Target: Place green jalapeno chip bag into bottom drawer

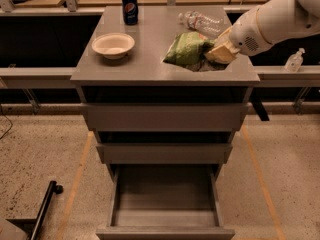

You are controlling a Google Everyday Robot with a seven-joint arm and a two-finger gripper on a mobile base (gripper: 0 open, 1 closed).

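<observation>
Camera view: claw (216, 53), bag (186, 49) above countertop (150, 44)

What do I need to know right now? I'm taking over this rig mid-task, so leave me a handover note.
Gripper: shut on the right end of the green jalapeno chip bag, over the front right of the cabinet top.
Bottom drawer: pulled open, bag not in it.
Done: bag grasped, drawer open.
Left: carry the bag forward and down, then release it in the drawer.
Water bottle lies just behind the bag.
</observation>
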